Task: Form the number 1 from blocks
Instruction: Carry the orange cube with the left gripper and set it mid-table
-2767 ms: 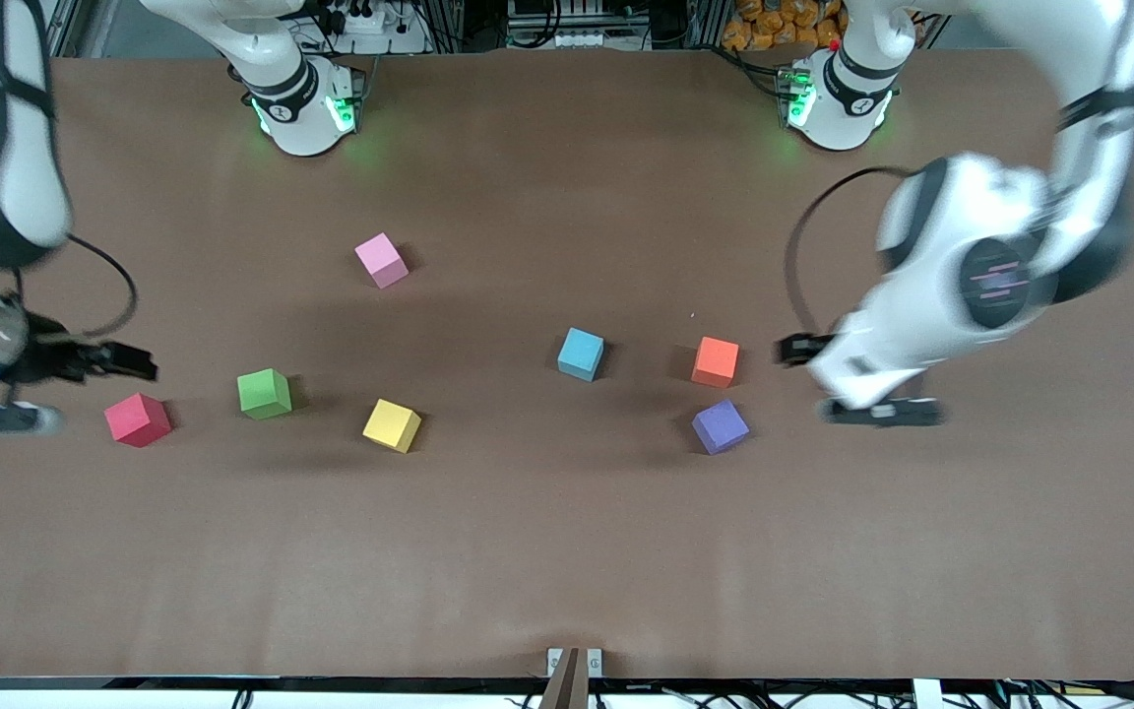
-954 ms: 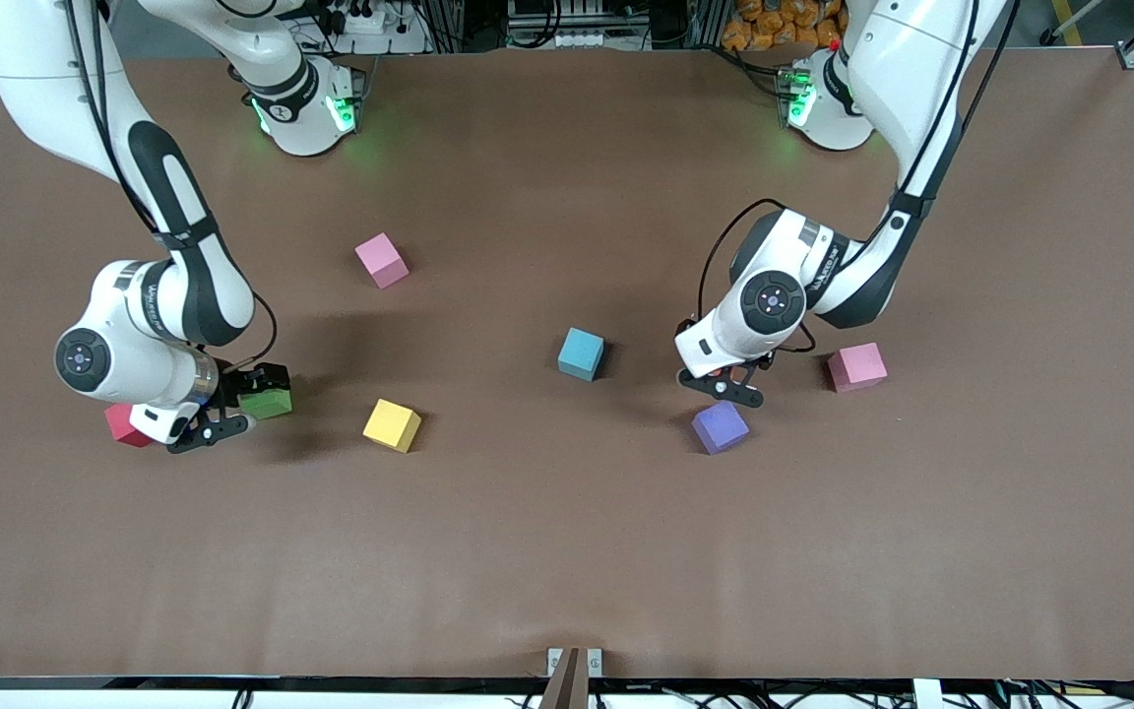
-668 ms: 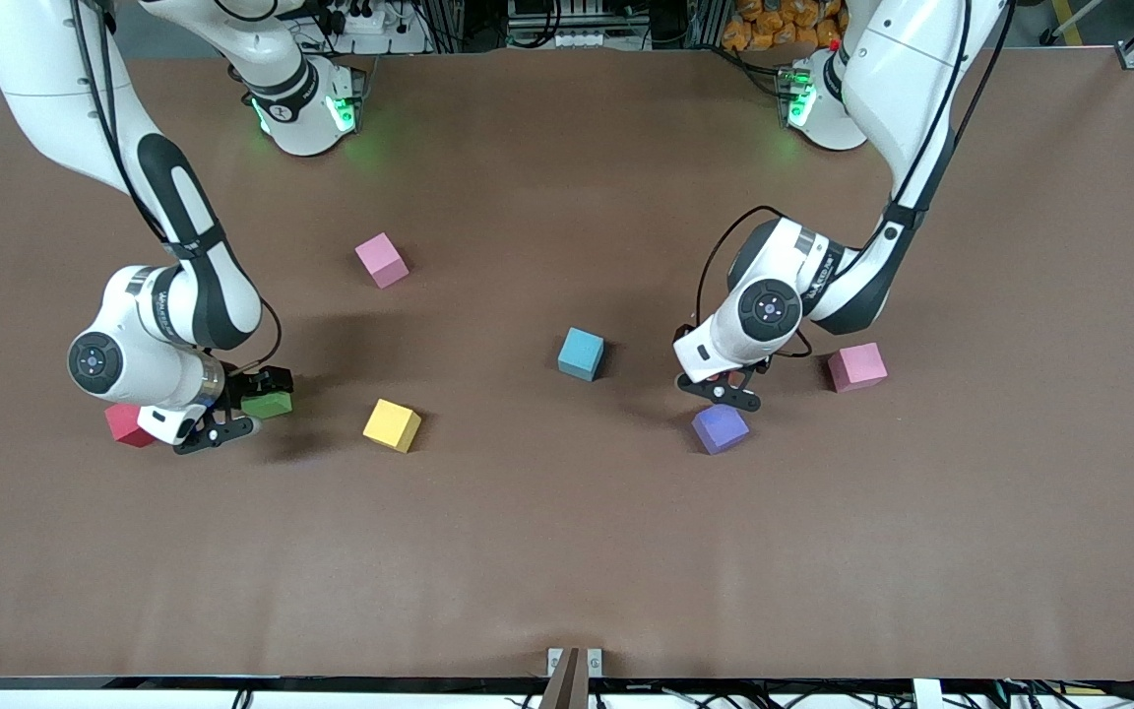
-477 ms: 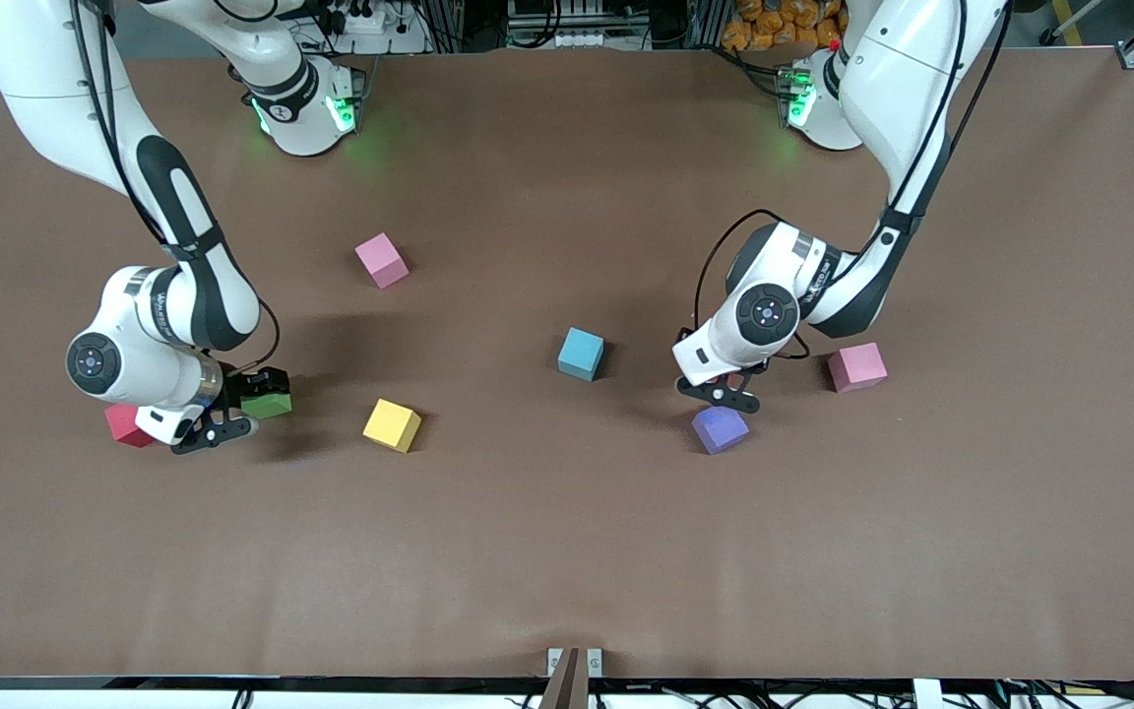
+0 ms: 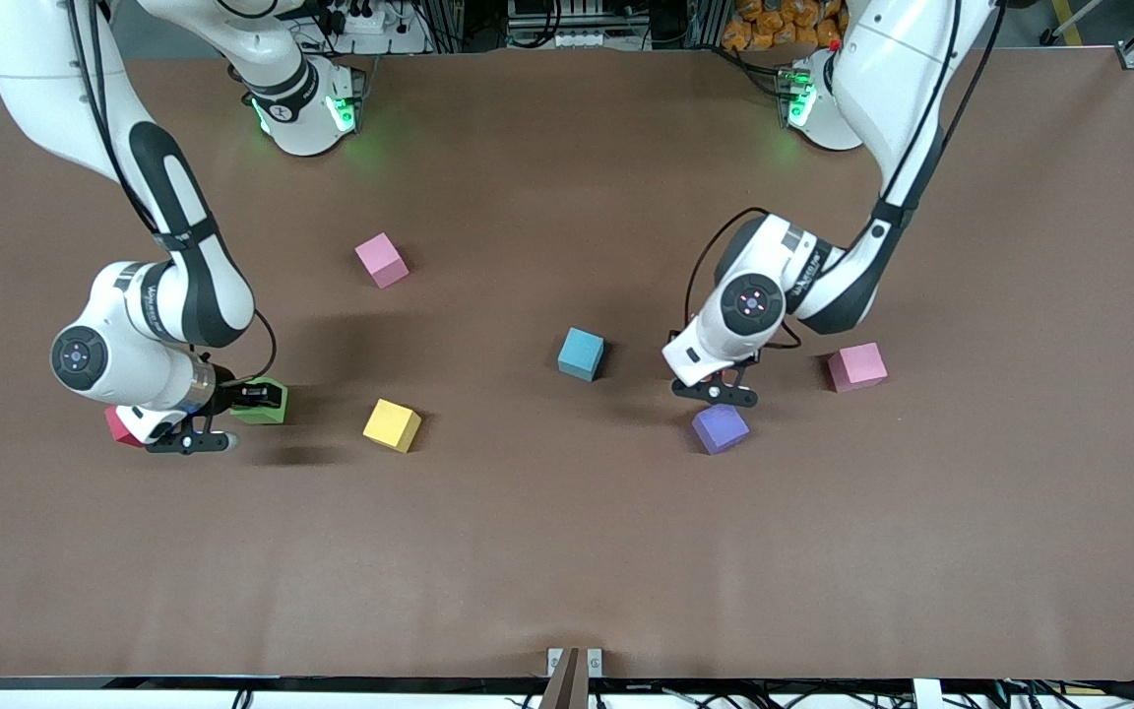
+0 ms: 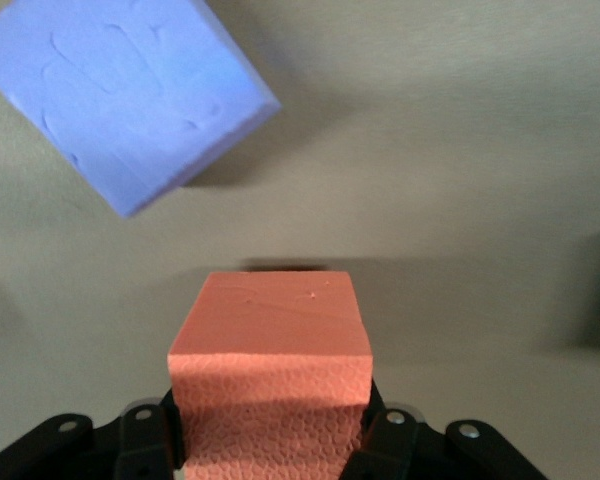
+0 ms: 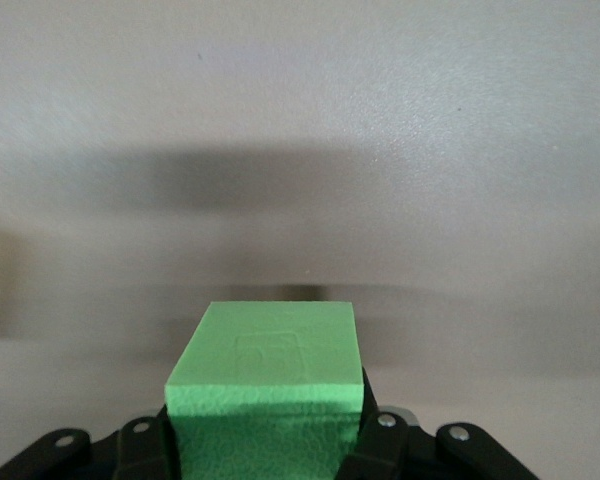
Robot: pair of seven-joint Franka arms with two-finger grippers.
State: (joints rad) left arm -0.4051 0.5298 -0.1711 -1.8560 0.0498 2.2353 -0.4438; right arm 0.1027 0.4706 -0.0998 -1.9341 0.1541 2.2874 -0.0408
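the orange block [image 6: 268, 370] sits squarely between the jaws of the left gripper [image 6: 270, 440], clamped on two opposite sides, its top face level and one flat side turned to the wrist camera. in the front view the wrist hides it; the left gripper [image 5: 715, 386] hangs low over the surface [image 5: 567, 551], just beside the purple block [image 5: 721, 427]. whether the orange block is off the surface cannot be told. the purple block [image 6: 120, 95] lies free, turned at an angle to the orange one, on the side nearer the front camera.

the green block [image 7: 268, 385] is gripped the same way in the jaws of the right gripper [image 7: 268, 440] — square to them, top face flat. in the front view the green block [image 5: 260, 402] shows past the right gripper [image 5: 203, 418], low at the surface.

taking the light blue block [image 5: 581, 354] as landmark: the purple block lies toward the left arm's end and a little nearer the front camera; the yellow block [image 5: 392, 425] lies toward the right arm's end, also nearer the camera, turned slightly askew; the green block is farther along that way, with a red cube [image 5: 117, 425] half hidden under the right wrist. one pink cube [image 5: 381, 260] lies farther from the camera, another pink cube [image 5: 857, 366] near the left arm's end — all cubes, so none has a long axis.
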